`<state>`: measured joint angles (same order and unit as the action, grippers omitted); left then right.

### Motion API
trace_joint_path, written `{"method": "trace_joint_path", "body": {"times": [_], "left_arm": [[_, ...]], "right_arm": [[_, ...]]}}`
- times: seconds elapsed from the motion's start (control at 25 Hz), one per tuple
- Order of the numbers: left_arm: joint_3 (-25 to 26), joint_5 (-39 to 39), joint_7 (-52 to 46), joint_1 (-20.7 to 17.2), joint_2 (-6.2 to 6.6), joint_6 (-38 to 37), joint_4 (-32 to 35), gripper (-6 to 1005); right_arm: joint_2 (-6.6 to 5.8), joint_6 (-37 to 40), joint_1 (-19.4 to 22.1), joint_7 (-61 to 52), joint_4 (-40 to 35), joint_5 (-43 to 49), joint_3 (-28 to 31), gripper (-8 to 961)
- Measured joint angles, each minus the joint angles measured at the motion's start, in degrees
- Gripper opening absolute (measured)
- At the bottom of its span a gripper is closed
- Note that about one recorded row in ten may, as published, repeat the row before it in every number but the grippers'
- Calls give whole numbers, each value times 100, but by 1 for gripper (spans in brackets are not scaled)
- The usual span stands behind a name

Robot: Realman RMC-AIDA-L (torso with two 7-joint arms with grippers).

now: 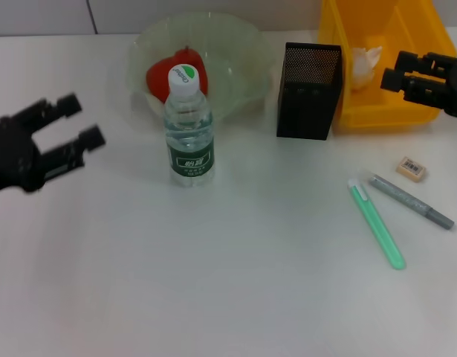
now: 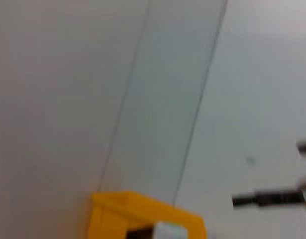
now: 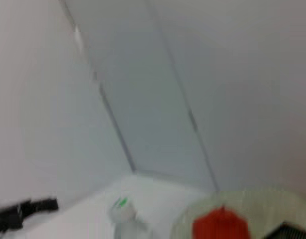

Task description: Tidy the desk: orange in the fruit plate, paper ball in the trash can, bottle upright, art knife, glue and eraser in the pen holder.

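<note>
The orange (image 1: 163,72) (image 3: 221,227) lies in the pale-green fruit plate (image 1: 239,44) (image 3: 264,198) at the back. In front of the plate the bottle (image 1: 189,130) (image 3: 121,211) stands upright. The black mesh pen holder (image 1: 308,91) is beside the yellow trash can (image 1: 384,111) (image 2: 138,211), which holds the paper ball (image 1: 365,58). On the table at the right lie the eraser (image 1: 411,169), the art knife (image 1: 410,201) and the glue (image 1: 377,223). My left gripper (image 1: 81,120) hangs open left of the bottle. My right gripper (image 1: 394,71) is open over the trash can, holding nothing.
A white wall rises behind the table. The table's front half is bare white surface (image 1: 213,282). The fruit plate, pen holder and trash can form a row along the back edge.
</note>
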<state>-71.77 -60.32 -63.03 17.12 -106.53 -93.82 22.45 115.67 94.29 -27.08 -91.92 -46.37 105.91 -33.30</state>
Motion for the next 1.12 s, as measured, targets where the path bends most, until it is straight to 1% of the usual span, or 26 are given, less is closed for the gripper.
{"method": "trace_joint_path", "body": {"times": [0.04,0.08,0.12,0.16,0.2,0.28,0.32,0.36,0.4,0.44,0.48,0.52,0.56,0.6,0.64,0.68,0.76,0.8,0.84,0.88,0.96,1.0,1.04,1.12], "left_arm": [[138,-472,-42,-80,53,-19,158,773],[138,-472,-42,-80,53,-19,158,773],[216,-710,-67,-113,68,-24,229,773],[370,-1123,-119,-133,76,-34,297,772],[370,-1123,-119,-133,76,-34,297,772],[513,-1460,-174,-134,76,-36,318,772],[574,-1584,-208,-135,72,-36,321,772],[620,-1726,-261,-136,71,-9,325,772],[620,-1726,-261,-136,71,-9,325,772],[629,-1758,-278,-139,71,10,325,772],[649,-1761,-288,-145,71,34,326,772],[668,-1769,-297,-154,71,49,326,772],[731,-1773,-298,-176,71,65,325,772],[731,-1773,-298,-176,71,65,325,772],[745,-1776,-298,-179,71,69,321,772],[749,-1783,-298,-180,71,78,316,772],[751,-1812,-298,-181,64,142,310,772],[751,-1812,-298,-181,64,142,310,772],[743,-1828,-298,-178,58,183,308,772],[730,-1833,-298,-168,50,221,307,772],[696,-1839,-298,-137,19,350,302,772],[696,-1839,-298,-137,19,350,302,772],[694,-1841,-298,-133,11,376,302,772],[694,-1842,-298,-128,4,429,302,772]], "right_arm": [[-10,242,-101,-816,-812,468,-141,633],[-10,242,-101,-816,-812,468,-141,633],[-13,370,-174,-1272,-1229,765,-233,633],[-17,578,-328,-2010,-1947,1341,-424,633],[-17,578,-328,-2010,-1947,1341,-424,633],[-13,833,-535,-2885,-2756,2115,-760,633],[5,938,-617,-3184,-3034,2445,-928,633],[75,1102,-798,-3748,-3572,3143,-1349,633],[75,1102,-798,-3748,-3572,3143,-1349,632],[165,1186,-952,-4179,-3833,3757,-1842,632],[165,1186,-952,-4179,-3833,3757,-1842,632],[212,1229,-1012,-4372,-3888,4046,-2080,632],[307,1272,-1111,-4740,-3934,4641,-2573,632],[307,1272,-1111,-4740,-3934,4641,-2573,632],[350,1226,-1137,-5020,-3895,4966,-3063,632],[350,1226,-1137,-5020,-3895,4966,-3063,632],[368,1078,-1100,-5425,-3792,5101,-3620,632],[368,1078,-1100,-5425,-3792,5101,-3620,632],[376,888,-1086,-5700,-3639,5117,-3858,632],[376,888,-1086,-5700,-3639,5117,-3858,632],[379,584,-1082,-6069,-3343,5131,-4118,632],[379,584,-1082,-6069,-3343,5131,-4118,632],[380,370,-1080,-6286,-3199,5126,-4322,632],[381,275,-1074,-6368,-3146,5120,-4404,633]]}}
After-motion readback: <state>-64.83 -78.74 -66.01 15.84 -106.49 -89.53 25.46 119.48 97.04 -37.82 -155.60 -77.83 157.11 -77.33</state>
